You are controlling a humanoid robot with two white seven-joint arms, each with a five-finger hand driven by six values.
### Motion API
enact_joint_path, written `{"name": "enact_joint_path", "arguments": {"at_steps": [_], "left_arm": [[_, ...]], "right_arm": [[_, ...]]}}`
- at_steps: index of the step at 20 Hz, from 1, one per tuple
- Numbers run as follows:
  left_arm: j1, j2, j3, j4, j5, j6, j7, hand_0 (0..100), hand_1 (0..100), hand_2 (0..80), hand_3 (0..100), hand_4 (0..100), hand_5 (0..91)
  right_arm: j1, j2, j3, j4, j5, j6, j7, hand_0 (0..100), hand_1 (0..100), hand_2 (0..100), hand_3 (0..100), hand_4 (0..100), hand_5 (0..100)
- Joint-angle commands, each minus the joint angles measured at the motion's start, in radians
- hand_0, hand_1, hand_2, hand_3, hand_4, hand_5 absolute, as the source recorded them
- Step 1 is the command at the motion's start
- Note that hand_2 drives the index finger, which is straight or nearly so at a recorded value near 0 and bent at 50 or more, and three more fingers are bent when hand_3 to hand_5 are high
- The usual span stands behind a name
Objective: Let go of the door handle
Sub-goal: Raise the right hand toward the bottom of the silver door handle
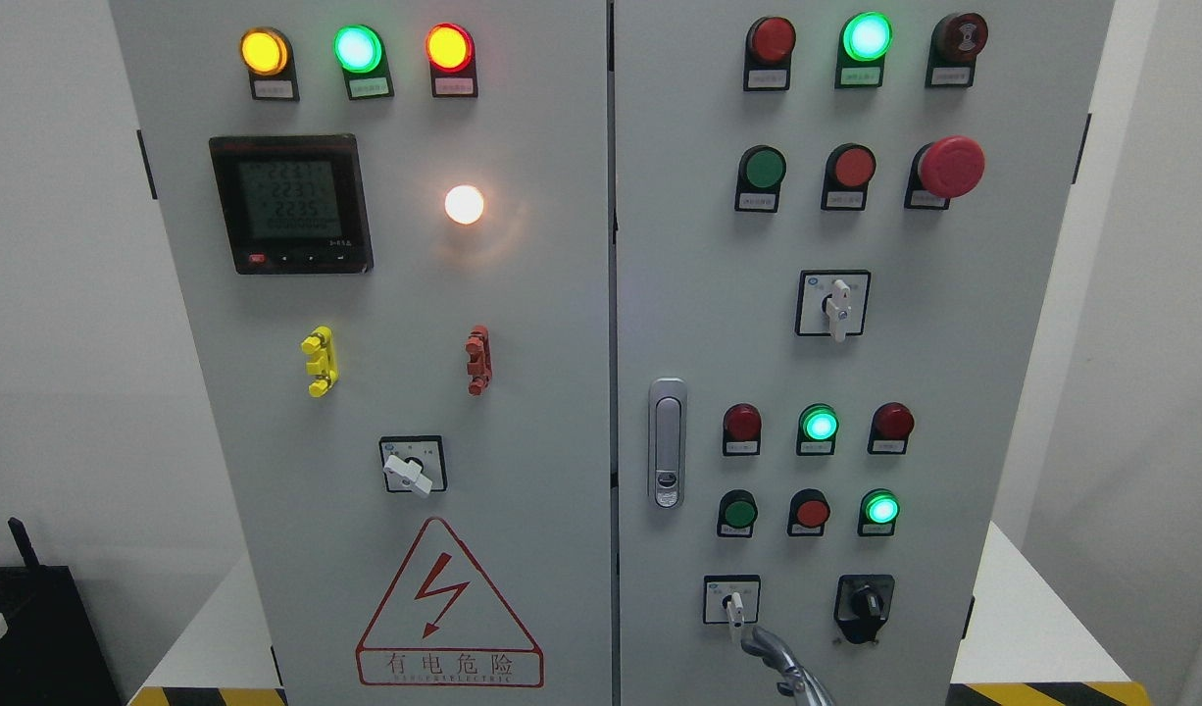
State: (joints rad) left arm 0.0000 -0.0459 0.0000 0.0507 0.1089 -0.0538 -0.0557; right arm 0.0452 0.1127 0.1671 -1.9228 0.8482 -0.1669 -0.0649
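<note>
While most of the view is filled by a grey electrical cabinet (523,392) with two closed doors, only a small part of the robot shows: a silver metal finger (773,652) rising from the bottom edge, right of the middle. Its arm is out of the picture, so I cannot tell which hand it belongs to, nor whether that hand is open or curled. The fingertip sits just beside the white knob of a small selector switch (731,600) low on the right door, close enough that it may be touching.

The door handle (667,443), a slim silver latch with a keyhole at its lower end, stands upright on the right door's left edge, well above the finger, with nothing on it.

Rows of round indicator lamps and push buttons cover the right door; a large red mushroom button (949,167) sits near the top right. On the left door are a digital meter (291,203), a glowing white lamp (464,204), and a red triangular warning sign (449,608) with a lightning bolt.
</note>
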Motion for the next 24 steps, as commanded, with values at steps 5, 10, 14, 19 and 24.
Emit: {"name": "enact_joint_path", "arguments": {"at_steps": [5,10,14,19,24], "left_arm": [[-0.025,0.0,0.017,0.0,0.0,0.0,0.001,12,39,0.0,0,0,0.0],[-0.026,0.0,0.017,0.0,0.0,0.0,0.001,12,39,0.0,0,0,0.0],[-0.026,0.0,0.017,0.0,0.0,0.0,0.001,12,39,0.0,0,0,0.0],[-0.026,0.0,0.017,0.0,0.0,0.0,0.001,12,39,0.0,0,0,0.0],[-0.026,0.0,0.017,0.0,0.0,0.0,0.001,12,39,0.0,0,0,0.0]], "right_arm": [[-0.151,0.024,0.118,0.004,0.535,0.101,0.007,34,16,0,68,77,95],[-0.203,0.024,0.14,0.008,0.589,0.155,0.124,33,15,0,89,89,100],[-0.249,0.025,0.14,0.025,0.601,0.191,0.138,33,14,0,91,90,100],[-0.278,0.025,0.138,0.033,0.603,0.224,0.145,33,14,0,90,90,100],[-0.284,0.025,0.14,0.041,0.601,0.25,0.166,35,14,0,90,90,100]]}}
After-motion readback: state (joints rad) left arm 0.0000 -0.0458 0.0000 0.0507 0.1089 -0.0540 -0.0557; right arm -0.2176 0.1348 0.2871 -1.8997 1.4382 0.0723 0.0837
